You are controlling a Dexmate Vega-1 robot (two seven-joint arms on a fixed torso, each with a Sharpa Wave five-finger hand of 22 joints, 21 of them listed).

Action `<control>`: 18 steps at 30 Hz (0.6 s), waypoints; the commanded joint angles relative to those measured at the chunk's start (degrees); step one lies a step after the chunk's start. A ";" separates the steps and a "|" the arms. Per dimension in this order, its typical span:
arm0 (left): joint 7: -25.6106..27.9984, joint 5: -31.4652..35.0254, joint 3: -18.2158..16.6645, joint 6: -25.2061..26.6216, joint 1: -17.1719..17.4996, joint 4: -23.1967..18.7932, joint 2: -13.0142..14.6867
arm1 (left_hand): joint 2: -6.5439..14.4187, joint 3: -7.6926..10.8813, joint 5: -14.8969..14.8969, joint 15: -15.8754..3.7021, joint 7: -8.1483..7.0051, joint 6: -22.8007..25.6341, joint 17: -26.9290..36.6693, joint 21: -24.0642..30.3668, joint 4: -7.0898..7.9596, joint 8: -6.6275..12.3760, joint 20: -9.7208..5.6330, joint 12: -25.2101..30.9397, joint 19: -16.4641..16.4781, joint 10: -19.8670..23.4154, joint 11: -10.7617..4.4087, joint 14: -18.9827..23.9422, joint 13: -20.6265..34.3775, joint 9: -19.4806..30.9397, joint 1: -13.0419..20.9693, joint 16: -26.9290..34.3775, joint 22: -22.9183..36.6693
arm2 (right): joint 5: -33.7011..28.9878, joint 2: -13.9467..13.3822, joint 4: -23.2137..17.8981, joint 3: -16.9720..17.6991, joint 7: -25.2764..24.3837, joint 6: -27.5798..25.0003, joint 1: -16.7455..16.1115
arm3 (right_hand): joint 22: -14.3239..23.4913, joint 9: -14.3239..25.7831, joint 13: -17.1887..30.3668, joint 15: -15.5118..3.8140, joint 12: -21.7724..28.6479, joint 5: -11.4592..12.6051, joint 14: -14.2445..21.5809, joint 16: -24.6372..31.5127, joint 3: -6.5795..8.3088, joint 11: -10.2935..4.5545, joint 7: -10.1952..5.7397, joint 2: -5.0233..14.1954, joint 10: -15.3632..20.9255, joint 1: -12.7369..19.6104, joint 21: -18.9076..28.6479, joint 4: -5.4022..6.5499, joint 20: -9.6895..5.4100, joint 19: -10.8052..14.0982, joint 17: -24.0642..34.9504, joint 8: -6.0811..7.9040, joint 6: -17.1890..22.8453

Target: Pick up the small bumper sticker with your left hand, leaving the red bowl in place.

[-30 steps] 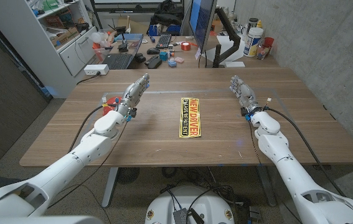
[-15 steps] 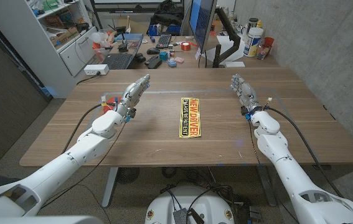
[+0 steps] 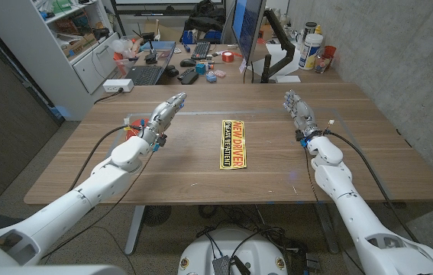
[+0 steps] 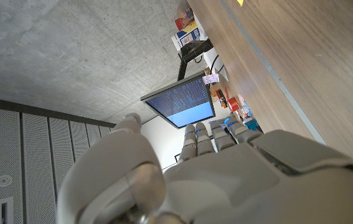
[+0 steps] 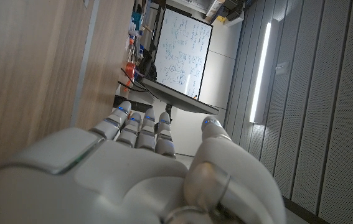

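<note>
My left hand (image 3: 164, 116) holds nothing, fingers straight and apart, over the table's (image 3: 185, 172) left half; across the last second it has barely drifted, so the reach hasn't begun. The bumper sticker (image 3: 235, 143) lies flat at the table's middle, well apart. The red bowl (image 3: 131, 133) sits beside my left wrist. My right hand (image 3: 300, 114) waits empty, fingers extended.
</note>
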 commanded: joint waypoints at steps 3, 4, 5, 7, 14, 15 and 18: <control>1.51 2.24 -0.30 -0.23 1.17 -2.63 1.73 | -0.21 0.09 0.50 0.25 0.01 0.27 0.12 -0.33 -0.50 0.13 0.09 0.24 -0.44 -0.28 0.05 -0.25 0.32 0.33 1.01 0.00 0.22 | -0.06 0.52 1.01 0.12 0.59 0.49 0.60 | 0.31 0.32 0.06 -0.36 -0.02 0.32 0.55 0.52 0.05 0.11 0.19 0.30 0.75 0.30 -0.11 -0.17 -0.04 0.67 0.31 0.41 0.79; 1.41 2.24 -0.31 -0.24 1.17 -2.72 1.79 | -0.24 0.09 0.49 0.27 -0.14 0.36 0.12 -0.37 -0.58 0.17 0.10 0.28 -0.44 -0.21 0.22 -0.26 0.32 0.34 1.11 0.00 0.22 | -0.02 0.57 1.07 0.15 0.63 0.56 0.63 | 0.31 0.32 0.06 -0.35 -0.02 0.32 0.58 0.52 0.05 0.11 0.16 0.30 0.75 0.30 -0.13 -0.18 -0.01 0.66 0.31 0.40 0.77; 1.54 2.47 -0.31 -0.21 1.18 -2.86 1.89 | -0.26 0.09 0.49 0.31 -0.09 0.45 0.13 -0.40 -0.63 0.20 0.14 0.28 -0.46 -0.19 0.20 -0.24 0.33 0.34 1.18 0.01 0.23 | 0.01 0.60 1.16 0.16 0.70 0.61 0.68 | 0.31 0.32 0.06 -0.32 -0.03 0.32 0.58 0.52 0.04 0.11 0.17 0.31 0.76 0.30 -0.13 -0.18 -0.01 0.66 0.31 0.40 0.78; 1.83 2.88 -0.35 -0.17 1.26 -3.17 2.06 | -0.29 0.09 0.46 0.53 -0.12 0.49 0.13 -0.50 -0.71 0.21 0.23 0.29 -0.56 -0.20 0.23 -0.20 0.33 0.34 1.29 0.03 0.24 | -0.02 0.66 1.32 0.17 0.75 0.69 0.78 | 0.31 0.32 0.06 -0.35 -0.02 0.32 0.59 0.52 0.03 0.14 0.17 0.32 0.82 0.30 -0.15 -0.20 -0.01 0.67 0.31 0.39 0.81; 3.53 4.80 -0.60 0.37 1.86 -4.70 3.06 | -0.40 0.06 0.40 0.75 -0.32 0.65 0.16 -0.76 -0.95 0.25 0.44 0.28 -0.78 -0.27 0.49 -0.30 0.36 0.36 1.61 0.01 0.27 | 0.01 1.02 2.28 0.17 1.21 1.33 1.30 | 0.31 0.32 0.06 -0.43 -0.06 0.32 0.72 0.54 -0.01 0.05 0.04 0.34 0.89 0.31 -0.20 -0.25 -0.02 0.76 0.31 0.38 0.89; 3.73 4.97 -0.65 0.45 2.03 -5.00 3.23 | -0.40 0.06 0.39 0.78 -0.35 0.68 0.17 -0.79 -0.97 0.26 0.50 0.27 -0.82 -0.29 0.48 -0.33 0.36 0.36 1.63 0.00 0.27 | -0.03 1.06 2.37 0.16 1.21 1.38 1.35 | 0.31 0.32 0.06 -0.42 -0.07 0.32 0.73 0.54 -0.01 0.03 -0.01 0.34 0.89 0.31 -0.20 -0.26 0.00 0.79 0.31 0.38 0.91; 4.16 5.36 -0.74 0.82 2.33 -5.66 3.59 | -0.45 0.05 0.37 0.76 -0.49 0.83 0.17 -0.86 -1.06 0.30 0.54 0.26 -0.83 -0.36 0.50 -0.37 0.37 0.37 1.75 0.00 0.28 | -0.03 1.19 2.58 0.19 1.29 1.42 1.46 | 0.31 0.32 0.06 -0.43 -0.08 0.32 0.72 0.52 -0.02 0.03 -0.05 0.35 0.93 0.31 -0.22 -0.28 -0.03 0.80 0.30 0.37 0.91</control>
